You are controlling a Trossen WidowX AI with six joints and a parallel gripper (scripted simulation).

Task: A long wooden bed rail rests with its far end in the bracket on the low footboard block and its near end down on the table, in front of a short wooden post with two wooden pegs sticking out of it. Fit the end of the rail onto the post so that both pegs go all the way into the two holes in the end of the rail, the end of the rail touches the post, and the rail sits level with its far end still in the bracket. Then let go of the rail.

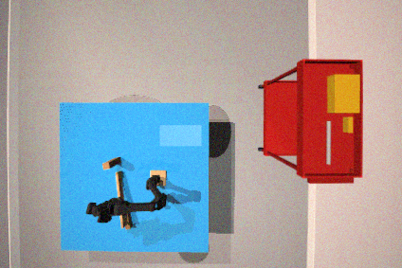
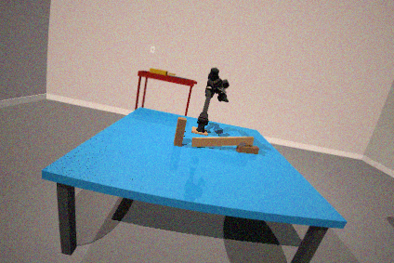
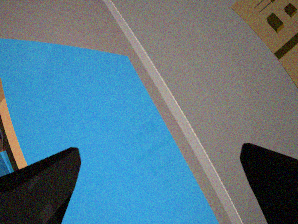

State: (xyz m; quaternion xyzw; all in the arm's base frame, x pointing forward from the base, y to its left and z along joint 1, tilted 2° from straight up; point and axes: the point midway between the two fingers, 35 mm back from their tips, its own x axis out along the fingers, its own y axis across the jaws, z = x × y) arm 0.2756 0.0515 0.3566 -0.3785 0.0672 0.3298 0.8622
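While rail [image 2: 223,141] slants from table [image 2: 139,167] to bracket, tool [image 1: 93,210] hangs overhead, open, empty.

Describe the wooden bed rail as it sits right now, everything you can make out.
The bed rail is a long, plain, light wooden bar. It lies sloped on the blue table: one end is raised at the low footboard block, the other is down on the table near the upright post, not fitted onto it. Pegs and holes are too small to see. The open tool is above it, holding nothing.
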